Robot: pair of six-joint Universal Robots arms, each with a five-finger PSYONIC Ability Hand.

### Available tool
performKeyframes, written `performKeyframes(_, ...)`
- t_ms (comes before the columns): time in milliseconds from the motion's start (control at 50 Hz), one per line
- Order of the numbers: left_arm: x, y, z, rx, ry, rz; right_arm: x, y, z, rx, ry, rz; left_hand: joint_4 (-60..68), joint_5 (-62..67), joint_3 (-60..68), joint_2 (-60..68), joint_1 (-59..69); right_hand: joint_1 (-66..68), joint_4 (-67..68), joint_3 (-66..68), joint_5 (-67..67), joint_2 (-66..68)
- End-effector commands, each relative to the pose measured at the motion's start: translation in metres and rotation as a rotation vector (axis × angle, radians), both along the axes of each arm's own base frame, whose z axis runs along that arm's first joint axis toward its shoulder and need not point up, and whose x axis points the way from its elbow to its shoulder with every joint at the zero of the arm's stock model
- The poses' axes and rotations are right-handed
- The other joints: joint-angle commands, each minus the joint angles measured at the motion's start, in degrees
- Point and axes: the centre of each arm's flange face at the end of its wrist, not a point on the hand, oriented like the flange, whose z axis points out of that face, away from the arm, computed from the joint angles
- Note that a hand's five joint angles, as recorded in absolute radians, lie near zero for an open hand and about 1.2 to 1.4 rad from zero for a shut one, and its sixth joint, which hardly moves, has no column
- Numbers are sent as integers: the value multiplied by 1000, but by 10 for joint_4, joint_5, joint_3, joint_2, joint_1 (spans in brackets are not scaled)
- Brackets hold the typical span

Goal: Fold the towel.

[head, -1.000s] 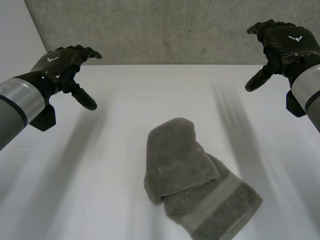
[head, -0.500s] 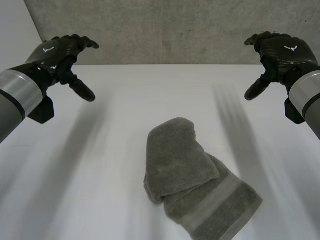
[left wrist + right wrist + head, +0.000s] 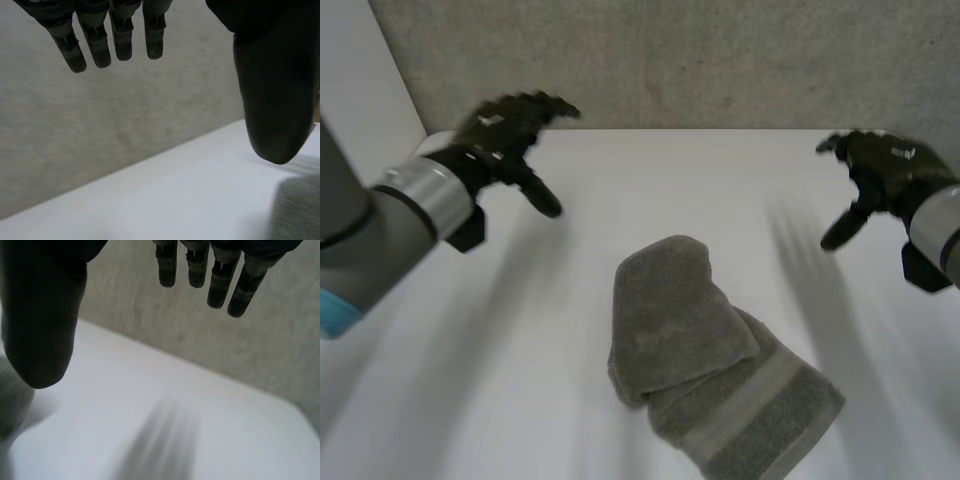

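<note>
Open table [image 3: 650,190] all round the towel [image 3: 690,340] (the one lump in my way); the wall [image 3: 720,60] bounds the far edge.

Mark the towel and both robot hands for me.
towel [image 3: 682,312]: head view, folded top layer.
left robot hand [image 3: 498,132]: head view, back of hand.
right robot hand [image 3: 886,166]: head view, back of hand.

Dark grey towel [image 3: 705,365], plain apart from a flatter woven band of the same grey across its near end. White bench [image 3: 520,380]. Left robot hand [image 3: 505,135] and right robot hand [image 3: 885,170] black, each with a small white mark. Left arm [image 3: 380,230] grey with a light-blue cap. Far wall [image 3: 720,60] mottled grey.
</note>
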Motion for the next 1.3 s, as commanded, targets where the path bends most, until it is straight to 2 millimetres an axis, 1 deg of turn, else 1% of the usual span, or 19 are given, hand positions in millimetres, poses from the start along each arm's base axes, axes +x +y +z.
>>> performKeyframes(20, -41, 2, -47, 74, -44, -229, -13, 16, -47, 195, -15, 72, -38, -13, -33, -23, -39, -37, -44, -30, -35, -37)
performKeyframes(320, -65, 10, -114, 181, -121, -352, 11, 49, -106, 318, 35, 265, -38, 14, -33, 4, -12, -37, -44, -30, -35, -37)
performKeyframes(420, -69, 22, -133, 186, -189, -389, 27, 57, -125, 340, 53, 324, -38, 82, -33, 71, 56, 68, -44, -30, 70, 69)
performKeyframes(520, -70, 31, -142, 168, -240, -415, 36, 63, -140, 378, 64, 365, -38, 361, -33, 351, 335, 373, -44, -30, 375, 373)
performKeyframes(560, -70, 32, -139, 153, -245, -414, 40, 64, -142, 381, 67, 383, -38, 632, -33, 622, 606, 637, -44, -30, 639, 637)
performKeyframes(620, -71, 32, -134, 140, -244, -412, 41, 62, -139, 369, 63, 388, -38, 667, -33, 656, 641, 663, -44, -30, 665, 663)
performKeyframes(680, -72, 31, -114, 84, -227, -404, 46, 54, -125, 315, 44, 407, -38, 667, -33, 656, 641, 663, -44, -30, 665, 663)
performKeyframes(720, -72, 28, -78, -14, -193, -390, 53, 39, -91, 195, 15, 423, -38, 667, -33, 656, 641, 663, -44, -30, 665, 663)
performKeyframes(740, -72, 28, -78, -15, -193, -390, 53, 39, -90, 194, 15, 424, -38, 667, -33, 656, 641, 663, -44, -30, 665, 663)
performKeyframes(780, -70, 24, -28, -153, -143, -363, 59, 25, -44, 44, -15, 438, -38, 667, -33, 656, 641, 663, -44, -30, 665, 663)
performKeyframes(840, -67, 23, -2, -218, -120, -337, 62, 19, -18, -31, -28, 437, -38, 667, -33, 656, 641, 663, -44, -30, 665, 663)
performKeyframes(880, -56, 26, 43, -311, -63, -276, 64, 14, 28, -146, -73, 439, -38, 667, -33, 656, 641, 663, -44, -30, 665, 663)
performKeyframes(900, -56, 26, 44, -311, -63, -276, 64, 14, 29, -146, -74, 439, -38, 667, -33, 656, 641, 663, -44, -30, 665, 663)
performKeyframes(940, -40, 32, 79, -380, -10, -231, 62, 20, 74, -265, -132, 436, -38, 667, -33, 656, 641, 663, -44, -30, 665, 663)
performKeyframes(1040, -21, 39, 89, -401, 13, -193, 53, 39, 114, -423, -179, 441, -38, 667, -33, 656, 641, 663, -44, -30, 665, 663)
performKeyframes(1160, -5, 50, 71, -363, -10, -165, 51, 51, 87, -388, -116, 477, -38, 667, -33, 656, 641, 663, -44, -30, 665, 663)
performKeyframes(1220, 10, 59, 33, -278, -59, -147, 49, 72, 26, -270, 74, 576, -38, 667, -33, 656, 641, 663, -44, -30, 665, 663)
performKeyframes(1240, 10, 59, 33, -278, -59, -147, 49, 73, 26, -269, 75, 576, -38, 667, -33, 656, 641, 663, -44, -30, 665, 663)
performKeyframes(1300, 22, 64, 4, -223, -116, -158, 36, 87, -15, -179, 283, 630, -38, 667, -33, 656, 641, 663, -44, -30, 665, 663)
